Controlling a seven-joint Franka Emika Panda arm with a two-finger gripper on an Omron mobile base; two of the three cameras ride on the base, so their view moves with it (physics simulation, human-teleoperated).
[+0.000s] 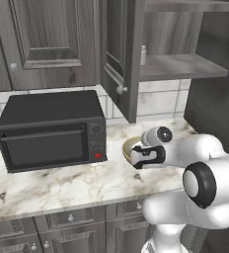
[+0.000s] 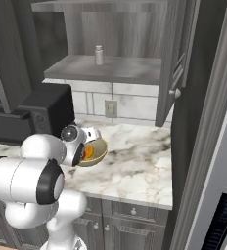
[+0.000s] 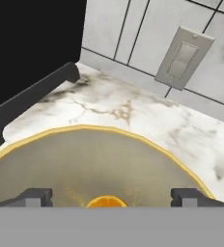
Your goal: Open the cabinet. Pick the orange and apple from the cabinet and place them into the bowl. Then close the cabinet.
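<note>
Black microwave, small bottle, light switch, marble counter

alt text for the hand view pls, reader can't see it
The open gripper hangs just above the bowl, its two dark fingertips wide apart, with the orange lying in the bowl between them. Behind are the marble counter, the black microwave and a tiled wall with a light switch.

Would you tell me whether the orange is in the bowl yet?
In. The hand view shows the orange lying on the bowl's mottled inside, between the spread fingertips of the claw; the right base view also shows orange inside the rim.
</note>
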